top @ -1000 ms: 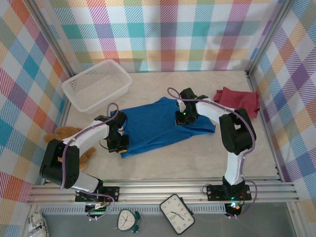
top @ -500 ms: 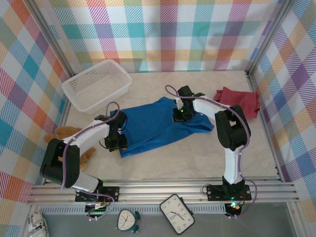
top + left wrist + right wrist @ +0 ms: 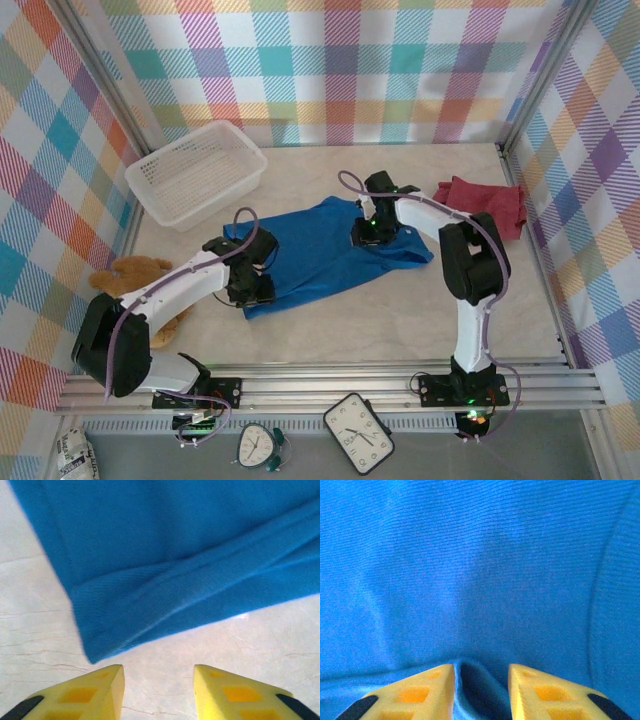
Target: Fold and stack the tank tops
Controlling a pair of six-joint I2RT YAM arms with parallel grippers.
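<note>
Mid-bench: blue tank top spread out, hem doubled over at near-left corner. Left gripper over bare bench just off that corner of blue tank top; jaws parted, nothing between. Right gripper down on far-right part of blue tank top; jaws parted, small raised fold of blue cloth in gap. Dark red tank tops bunched in heap right of blue tank top, apart from it. White basket far-left of blue tank top. Teddy bear left of it.
</note>
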